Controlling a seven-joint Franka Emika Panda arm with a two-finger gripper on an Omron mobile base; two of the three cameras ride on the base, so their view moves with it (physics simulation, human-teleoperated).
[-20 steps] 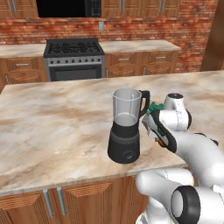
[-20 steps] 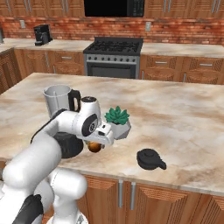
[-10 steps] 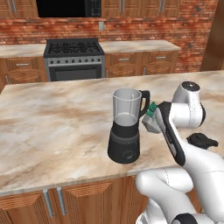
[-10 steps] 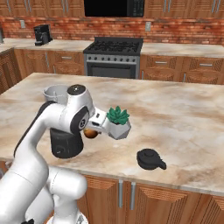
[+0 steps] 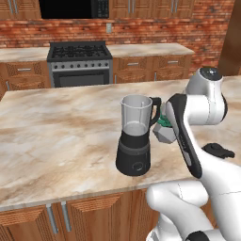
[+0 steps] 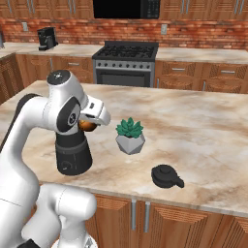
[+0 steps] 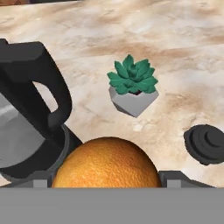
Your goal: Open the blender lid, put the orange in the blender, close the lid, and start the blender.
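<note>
The blender (image 5: 135, 141) stands on the island counter with its clear jar open at the top; its black base (image 6: 73, 156) and side handle (image 7: 42, 75) also show. The black blender lid (image 6: 166, 176) lies on the counter to the right, apart from the blender (image 5: 218, 150) (image 7: 207, 143). My gripper (image 7: 107, 177) is shut on the orange (image 7: 107, 165), which fills the space between the fingers. The orange (image 6: 87, 126) hangs off the counter, beside the jar on its handle side, below the rim.
A green succulent in a grey faceted pot (image 6: 130, 136) stands between the blender and the lid (image 7: 132, 89). The stove (image 6: 126, 60) and cabinets lie beyond the island. The counter's near edge (image 5: 70, 193) runs just in front of the blender.
The arm has swung up and toward the blender, carrying the orange from low near the counter to beside the jar. Blender, lid and succulent have stayed put.
</note>
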